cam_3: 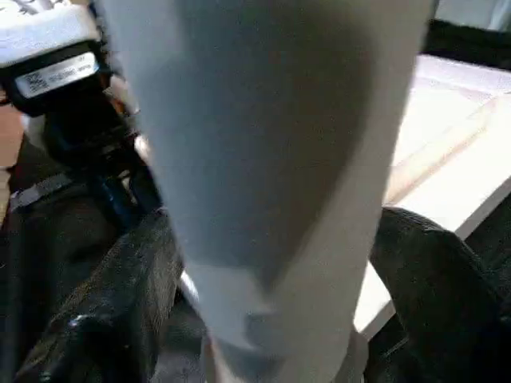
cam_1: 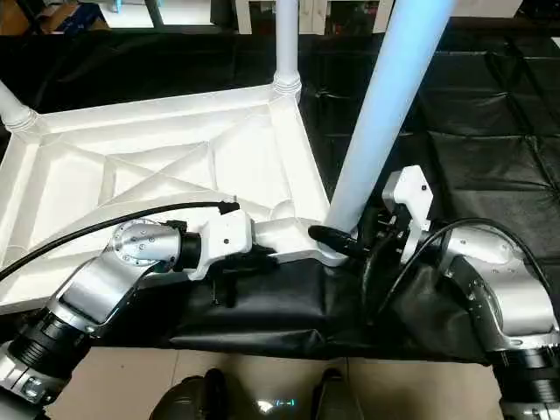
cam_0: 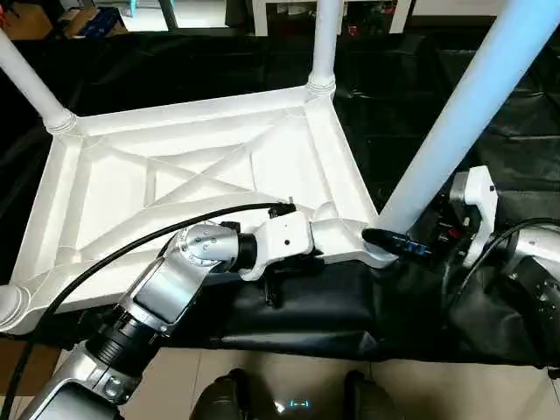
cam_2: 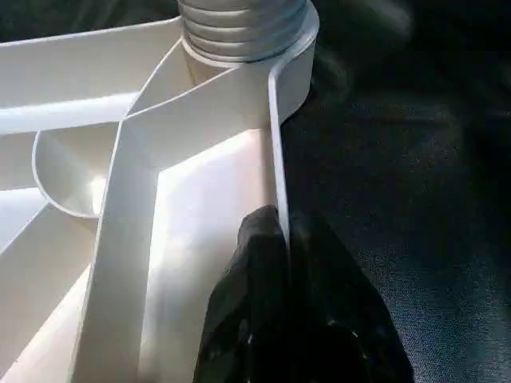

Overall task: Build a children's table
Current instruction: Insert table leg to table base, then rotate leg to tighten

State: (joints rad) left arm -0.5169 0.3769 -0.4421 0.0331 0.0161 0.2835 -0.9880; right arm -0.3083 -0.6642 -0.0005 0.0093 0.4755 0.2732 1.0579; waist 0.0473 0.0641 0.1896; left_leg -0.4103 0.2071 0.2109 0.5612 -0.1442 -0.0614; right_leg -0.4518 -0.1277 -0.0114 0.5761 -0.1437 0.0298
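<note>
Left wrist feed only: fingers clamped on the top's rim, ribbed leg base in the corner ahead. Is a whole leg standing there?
Observer: Yes. The near right leg rises from that corner of the upside-down tabletop and runs out of the head view.
Operator: Right arm?
Observer: The right gripper straddles that leg low down, jaws apart on either side.
Operator: Other legs?
Observer: The far left leg and the far right leg stand in their corner sockets.
</note>
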